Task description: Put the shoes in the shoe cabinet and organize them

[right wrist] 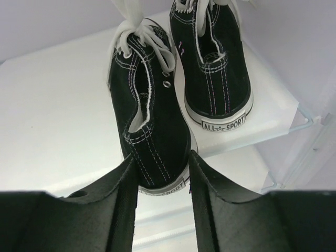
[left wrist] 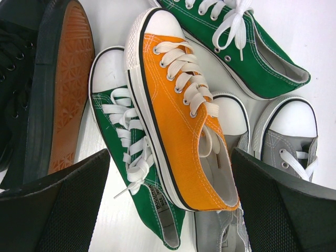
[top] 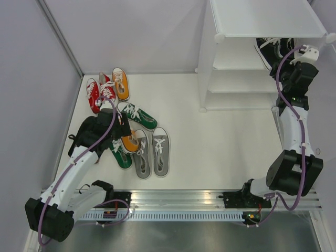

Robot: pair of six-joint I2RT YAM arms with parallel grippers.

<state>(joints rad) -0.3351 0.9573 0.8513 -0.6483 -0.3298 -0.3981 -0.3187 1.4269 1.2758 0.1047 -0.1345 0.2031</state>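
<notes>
Top external: white table (top: 210, 142), pale walls (top: 131, 31)

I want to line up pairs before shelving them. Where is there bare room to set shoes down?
Widest bare patch: the table between the grey shoes and the shoe cabinet. The shelf has bare room left of the black shoes. Crowded: around the orange shoe, where shoes overlap.
</notes>
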